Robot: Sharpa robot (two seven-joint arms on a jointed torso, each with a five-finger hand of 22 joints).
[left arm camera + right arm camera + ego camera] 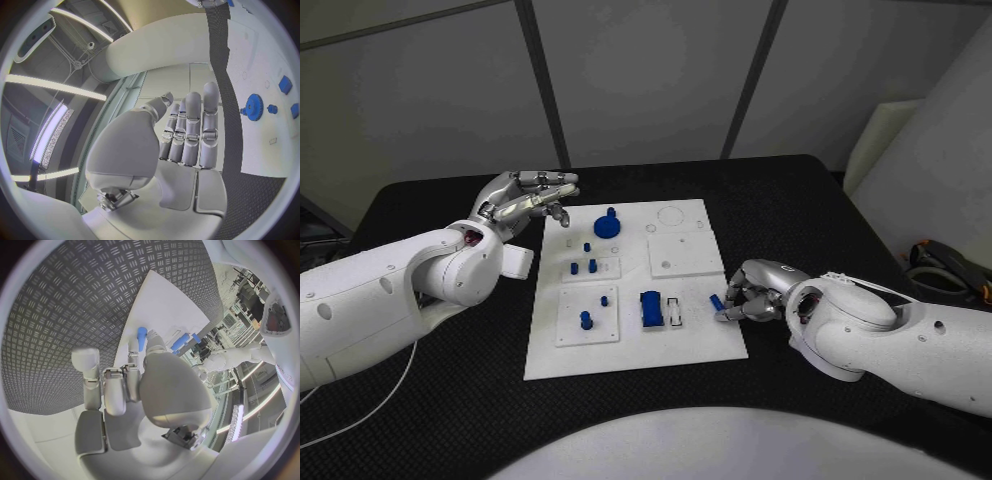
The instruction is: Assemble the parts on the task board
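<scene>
From my seat, the task board (635, 352) has bare white surface along its 6 o'clock edge, and bare black table (776, 195) lies beyond it at 12 and 1 o'clock, so I see open ways in there. At the 10 o'clock corner the left hand (525, 200) hangs with straight fingers (194, 127) just beside the board edge, blocking that side. The tall blue knob (606, 222) and the small blue pegs (584, 266) stand upright across the 9 to 11 o'clock part. The blue block (651, 308) stands near centre. At 3 o'clock the right hand (750, 296) crowds the edge, holding a small blue part (717, 301).
</scene>
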